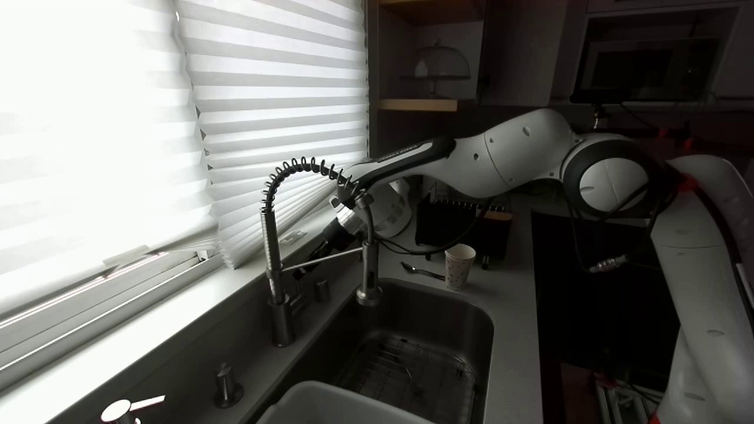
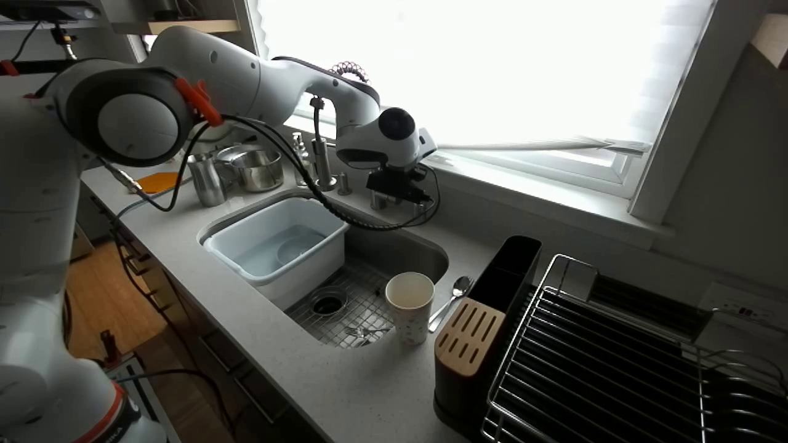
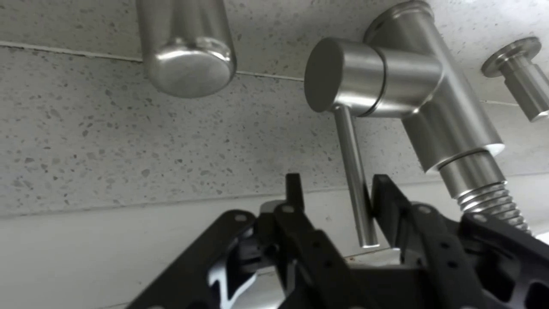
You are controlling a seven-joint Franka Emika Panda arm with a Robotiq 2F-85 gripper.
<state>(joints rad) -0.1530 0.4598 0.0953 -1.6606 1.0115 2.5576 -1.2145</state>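
Speckled gry backsplash [image 3: 128,141]; faucet lever [image 3: 352,159] slim, straight, silvery metal; pincer [image 3: 336,184] parted w/ lever btwn.

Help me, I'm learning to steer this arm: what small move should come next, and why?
I'd probably close the hand gently: in the wrist view the faucet lever stands between its parted fingers, close beside one of them, with a plain gap to the other, so it isn't gripped. Whether the nearer one touches it, I can't tell.
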